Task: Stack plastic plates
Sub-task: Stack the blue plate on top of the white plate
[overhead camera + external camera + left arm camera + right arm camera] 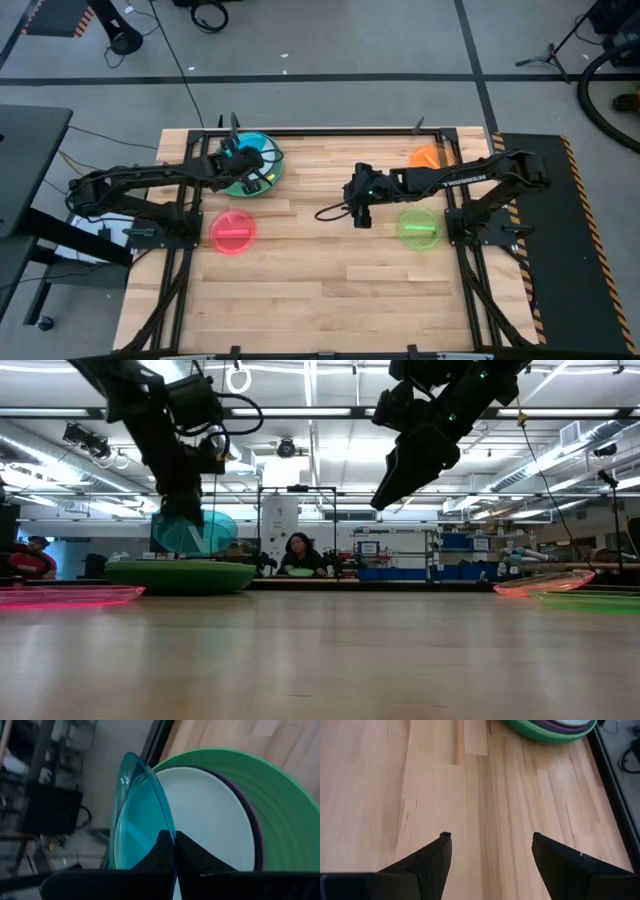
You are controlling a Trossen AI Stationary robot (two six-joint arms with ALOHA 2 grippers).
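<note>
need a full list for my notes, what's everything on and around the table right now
round translucent blue plastic plate: one, tilted on edge above the stack, pinched by the left gripper
stack of round plastic plates: one, green at the bottom, purple rim, white on top; table's far left
round translucent red plastic plate: one, near left
round translucent orange plastic plate: one, far right
round translucent lime plastic plate: one, right
wooden table: one, light
people: at least two, seated in the room behind
left gripper: shut on the blue plate
right gripper: open, empty, over mid-table
</note>
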